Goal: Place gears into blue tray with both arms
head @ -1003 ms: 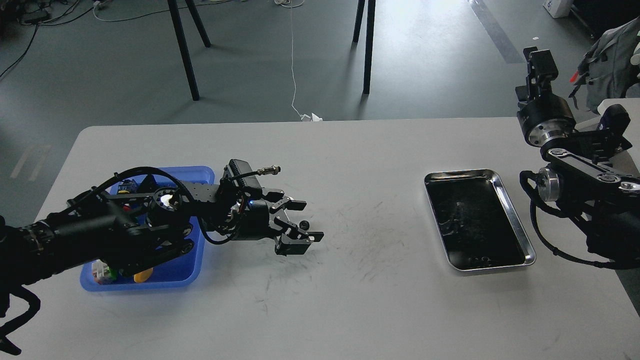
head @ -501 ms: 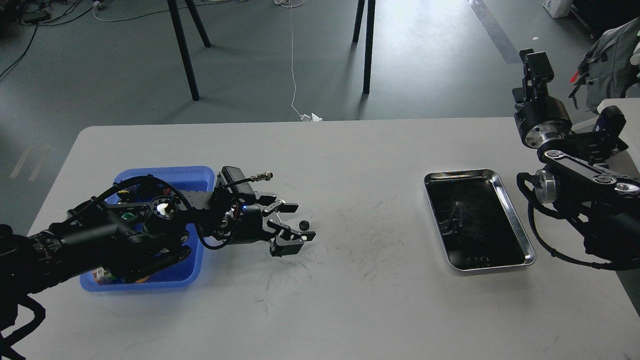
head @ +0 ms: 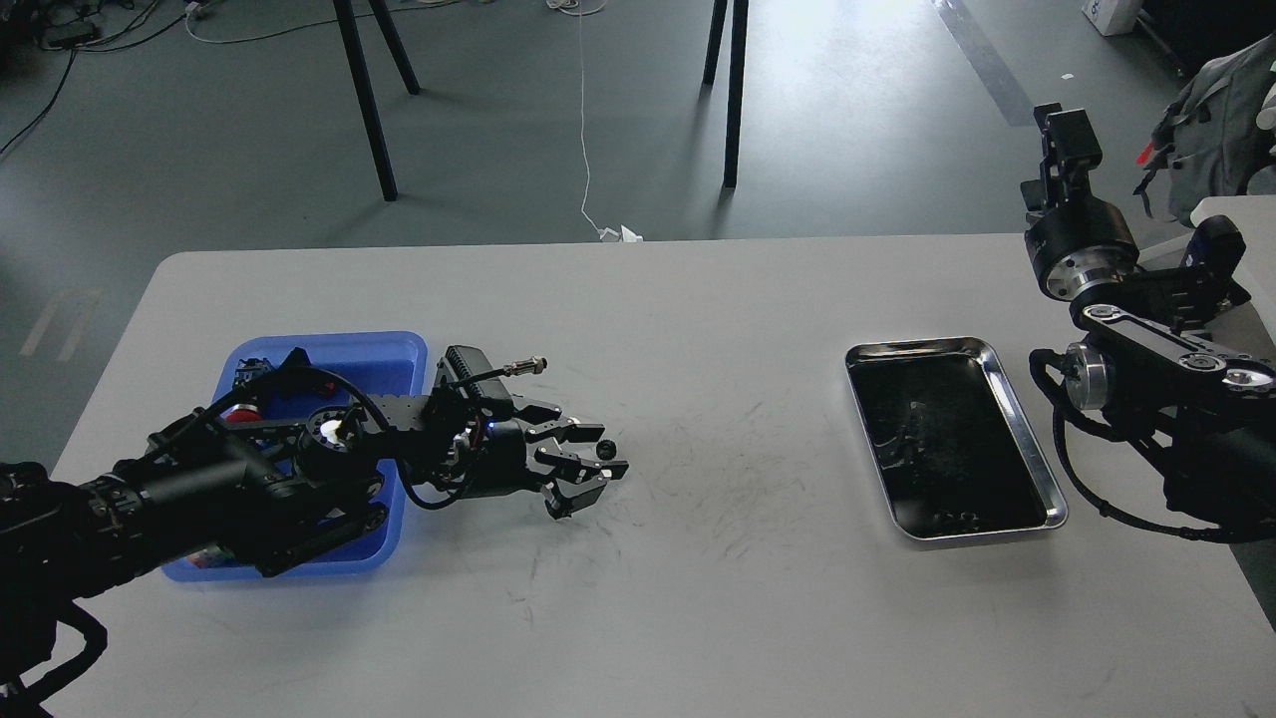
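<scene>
A tiny black gear lies on the white table just right of the blue tray. My left gripper reaches over the tray's right rim and sits low over the table. Its two fingers stand a little apart with the gear between their tips, one fingertip behind it and one in front. My left arm hides much of the tray's floor; a red-capped push-button shows at its left. My right gripper is raised beyond the table's back edge, dark and seen side-on.
A shiny steel tray with a dark floor sits at the right of the table, with small dark bits near its front edge. Black stand legs rise from the floor behind the table.
My left gripper's fingers have narrowed around the gear and the hand has dropped lower and drawn slightly left. My right arm has stayed almost still.
</scene>
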Robot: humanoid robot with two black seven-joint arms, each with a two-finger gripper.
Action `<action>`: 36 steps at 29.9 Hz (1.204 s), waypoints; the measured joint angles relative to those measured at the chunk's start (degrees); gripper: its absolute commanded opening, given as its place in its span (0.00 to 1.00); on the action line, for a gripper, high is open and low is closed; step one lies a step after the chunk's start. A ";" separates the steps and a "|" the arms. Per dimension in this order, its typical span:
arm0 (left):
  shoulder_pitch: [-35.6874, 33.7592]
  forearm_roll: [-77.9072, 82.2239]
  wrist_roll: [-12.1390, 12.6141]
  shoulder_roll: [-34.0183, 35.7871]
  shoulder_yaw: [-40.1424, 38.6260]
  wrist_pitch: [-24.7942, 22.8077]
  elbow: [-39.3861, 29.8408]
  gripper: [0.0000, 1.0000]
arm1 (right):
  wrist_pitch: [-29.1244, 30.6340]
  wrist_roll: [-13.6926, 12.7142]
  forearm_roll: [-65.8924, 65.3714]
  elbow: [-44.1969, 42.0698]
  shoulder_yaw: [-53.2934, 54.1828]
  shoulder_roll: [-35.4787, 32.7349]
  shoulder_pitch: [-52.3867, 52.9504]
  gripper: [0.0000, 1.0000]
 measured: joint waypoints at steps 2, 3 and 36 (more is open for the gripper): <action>0.20 0.00 0.00 -0.01 0.03 0.00 0.34 0.55 | 0.04 0.00 -0.06 0.01 0.00 0.00 -0.02 0.95; 0.23 0.00 0.00 -0.02 0.03 0.00 0.58 0.55 | 0.05 0.00 -0.07 0.03 0.00 0.00 -0.06 0.95; 0.88 -0.04 0.00 -3.43 -0.06 2.03 6.07 0.34 | -0.02 0.17 -0.42 0.18 -0.15 -0.18 -0.36 0.95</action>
